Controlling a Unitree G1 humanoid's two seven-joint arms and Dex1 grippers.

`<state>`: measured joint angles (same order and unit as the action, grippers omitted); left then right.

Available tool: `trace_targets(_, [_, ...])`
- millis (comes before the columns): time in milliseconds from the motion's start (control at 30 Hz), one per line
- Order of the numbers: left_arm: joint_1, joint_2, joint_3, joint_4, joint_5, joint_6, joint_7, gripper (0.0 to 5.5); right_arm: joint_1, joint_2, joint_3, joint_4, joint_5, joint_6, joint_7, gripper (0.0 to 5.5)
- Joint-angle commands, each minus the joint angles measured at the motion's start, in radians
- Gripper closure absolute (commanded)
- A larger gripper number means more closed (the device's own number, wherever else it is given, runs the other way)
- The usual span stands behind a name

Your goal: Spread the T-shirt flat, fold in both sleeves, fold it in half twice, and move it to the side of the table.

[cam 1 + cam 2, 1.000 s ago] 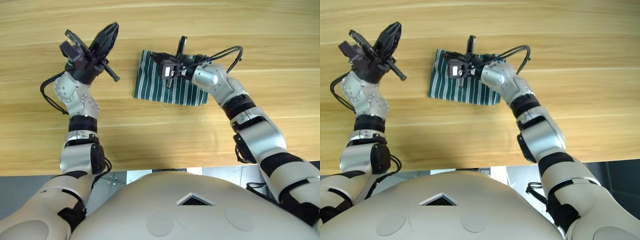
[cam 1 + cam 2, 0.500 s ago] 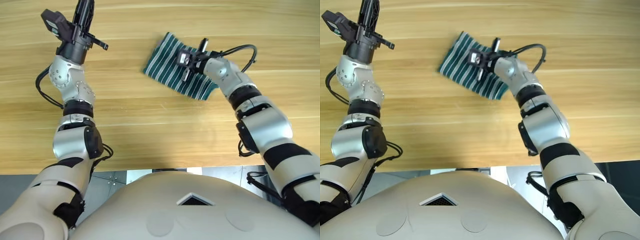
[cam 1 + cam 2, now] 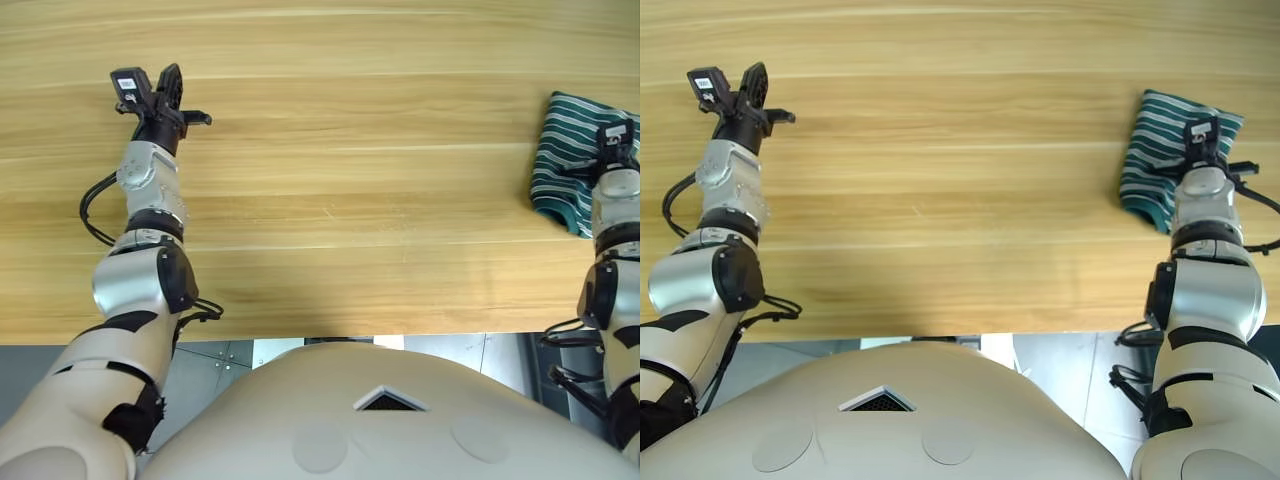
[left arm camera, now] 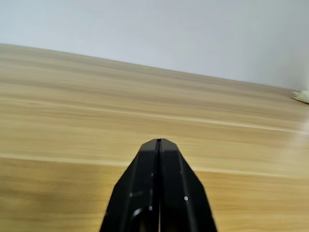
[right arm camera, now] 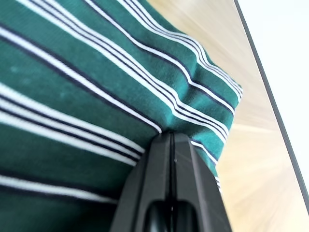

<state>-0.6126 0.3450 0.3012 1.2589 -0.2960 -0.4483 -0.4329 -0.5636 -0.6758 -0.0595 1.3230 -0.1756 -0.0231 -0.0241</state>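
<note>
The folded T-shirt [image 3: 1152, 165], green with white stripes, lies directly beneath the right hand [image 5: 170, 137], near the right edge of the bench [image 3: 380, 200]. Note that the right hand's two fingers are clenched together with no gap. Their tips press on the top layer of cloth, close to a folded edge. The left hand [image 4: 158, 143] is well apart from the T-shirt, at the far left. Its fingers are likewise clenched, grasping nothing, with plain bench surface ahead of their tips.
</note>
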Motion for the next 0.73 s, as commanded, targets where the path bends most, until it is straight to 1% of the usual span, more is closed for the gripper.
trace_targets(33, [-0.021,0.011,0.016,0.022,0.022,0.033,0.046,5.5,0.024,0.053,-0.034,0.044,0.021,0.036,0.029,5.48])
trace_targets(300, [-0.009,0.0,0.028,0.025,0.051,0.016,0.05,5.5,-0.089,0.07,-0.076,-0.008,0.039,-0.241,0.004,5.48])
trace_targets(433, [-0.009,-0.012,0.039,0.02,0.042,0.001,0.022,5.5,-0.114,0.068,-0.1,-0.089,0.074,-0.476,0.037,5.48])
trace_targets(500, [-0.011,-0.021,0.045,0.017,0.036,-0.006,0.001,5.5,-0.11,0.082,-0.085,-0.142,0.072,-0.574,0.06,5.48])
trace_targets(600, [-0.01,-0.043,0.061,0.01,0.017,-0.024,-0.057,5.5,-0.075,0.156,-0.031,-0.235,0.093,-0.702,0.216,5.48])
trace_targets(633, [-0.013,-0.052,0.067,0.011,0.01,-0.026,-0.079,5.5,-0.064,0.206,-0.025,-0.262,0.143,-0.722,0.312,5.48])
trace_targets(700, [-0.024,-0.072,0.07,0.021,0.013,-0.022,-0.092,5.5,-0.037,0.343,-0.037,-0.306,0.315,-0.702,0.589,5.48])
trace_targets(733, [-0.031,-0.082,0.083,0.03,0.003,-0.008,-0.098,5.5,-0.046,0.424,-0.106,-0.307,0.459,-0.614,0.739,5.48])
